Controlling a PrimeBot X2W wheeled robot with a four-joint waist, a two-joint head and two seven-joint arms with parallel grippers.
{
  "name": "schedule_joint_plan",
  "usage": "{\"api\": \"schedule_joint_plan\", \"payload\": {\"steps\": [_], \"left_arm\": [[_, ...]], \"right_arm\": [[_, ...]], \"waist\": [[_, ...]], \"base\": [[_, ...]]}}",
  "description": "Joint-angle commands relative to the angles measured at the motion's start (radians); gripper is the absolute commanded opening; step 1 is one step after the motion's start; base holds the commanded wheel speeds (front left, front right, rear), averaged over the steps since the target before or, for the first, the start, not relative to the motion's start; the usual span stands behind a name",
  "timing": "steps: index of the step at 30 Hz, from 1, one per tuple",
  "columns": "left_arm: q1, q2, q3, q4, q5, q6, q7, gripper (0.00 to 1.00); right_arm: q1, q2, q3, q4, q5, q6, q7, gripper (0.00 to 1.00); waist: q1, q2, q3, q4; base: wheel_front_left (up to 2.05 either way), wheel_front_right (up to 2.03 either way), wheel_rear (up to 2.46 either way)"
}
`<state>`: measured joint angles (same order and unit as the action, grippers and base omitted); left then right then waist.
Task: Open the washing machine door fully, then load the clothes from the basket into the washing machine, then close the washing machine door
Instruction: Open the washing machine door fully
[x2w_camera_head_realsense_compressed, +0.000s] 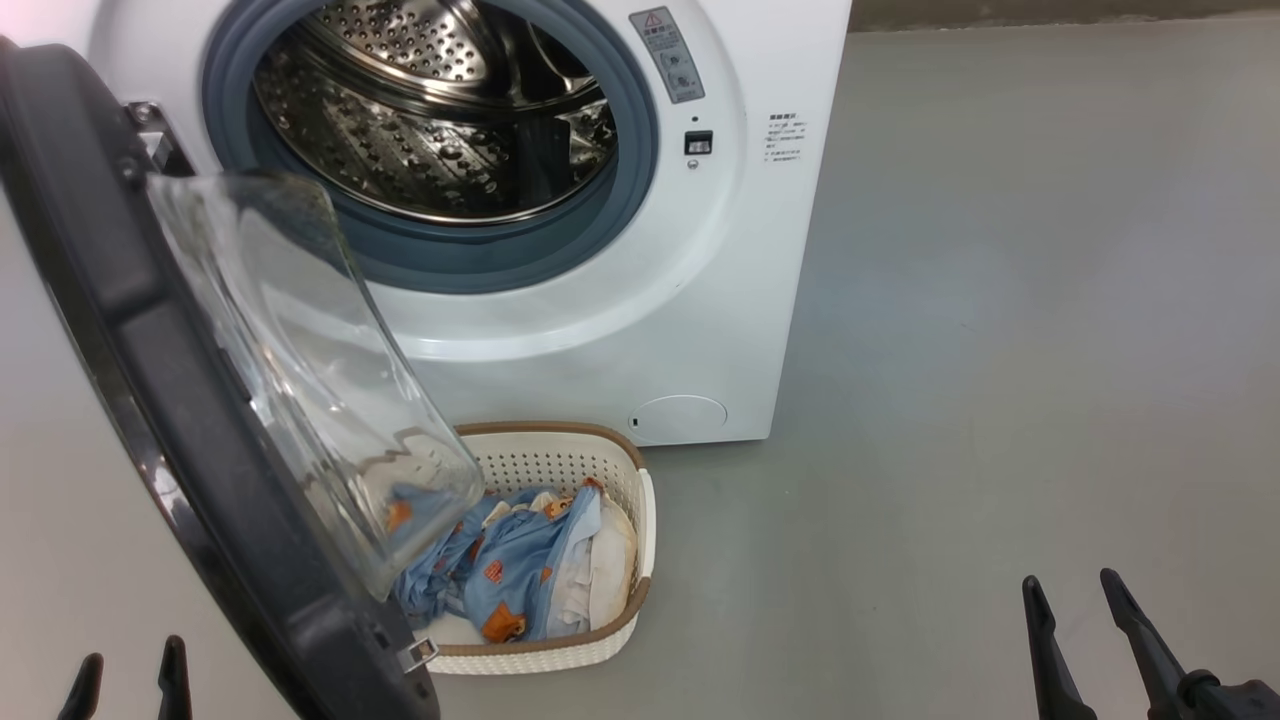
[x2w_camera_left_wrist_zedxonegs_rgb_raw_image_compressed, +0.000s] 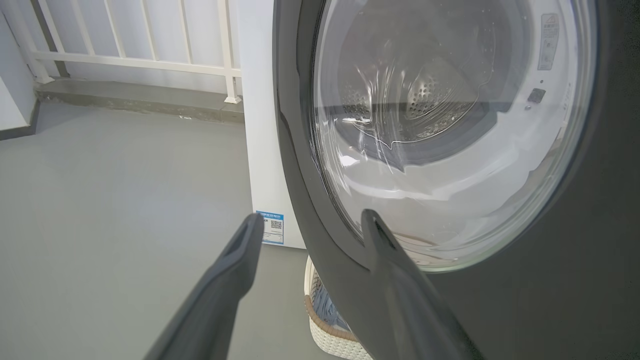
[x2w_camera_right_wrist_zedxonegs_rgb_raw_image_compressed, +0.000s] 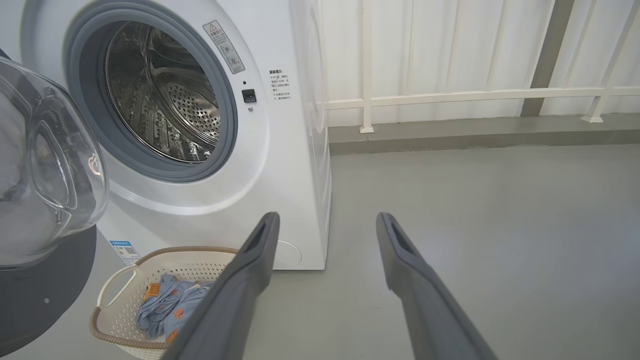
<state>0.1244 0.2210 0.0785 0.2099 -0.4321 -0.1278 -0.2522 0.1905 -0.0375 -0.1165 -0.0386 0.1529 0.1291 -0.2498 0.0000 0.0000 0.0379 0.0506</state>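
The washing machine door (x2w_camera_head_realsense_compressed: 130, 330) stands open, but it hangs over the left side of the basket (x2w_camera_head_realsense_compressed: 560, 455), which sits on the floor close in front of the washing machine (x2w_camera_head_realsense_compressed: 640, 330). I judge that the opening step is not finished. My left end effector (x2w_camera_head_realsense_compressed: 132, 655), spread wide and empty, is near the door's outer face and should pull it wider. My right end effector (x2w_camera_head_realsense_compressed: 1070, 580) is also wide and empty. The clothes (x2w_camera_head_realsense_compressed: 520, 580) lie in the basket, partly hidden behind the door.
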Motion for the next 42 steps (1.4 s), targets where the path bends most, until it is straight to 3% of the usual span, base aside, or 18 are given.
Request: {"api": "schedule_joint_plan", "payload": {"steps": [1, 42], "left_arm": [[-0.013, 0.021, 0.043, -0.017, 0.007, -0.003, -0.010, 1.00], [-0.024, 0.022, 0.054, -0.027, 0.016, -0.003, -0.010, 1.00]], "right_arm": [[-0.010, -0.013, 0.018, -0.017, -0.013, 0.002, -0.012, 1.00], [-0.032, -0.013, 0.039, 0.021, -0.025, 0.002, -0.012, 1.00]], "waist": [[0.0000, 0.0000, -0.002, -0.006], [0.0000, 0.0000, 0.011, 0.021]], "base": [[0.00, 0.00, 0.00], [0.00, 0.00, 0.00]]}}
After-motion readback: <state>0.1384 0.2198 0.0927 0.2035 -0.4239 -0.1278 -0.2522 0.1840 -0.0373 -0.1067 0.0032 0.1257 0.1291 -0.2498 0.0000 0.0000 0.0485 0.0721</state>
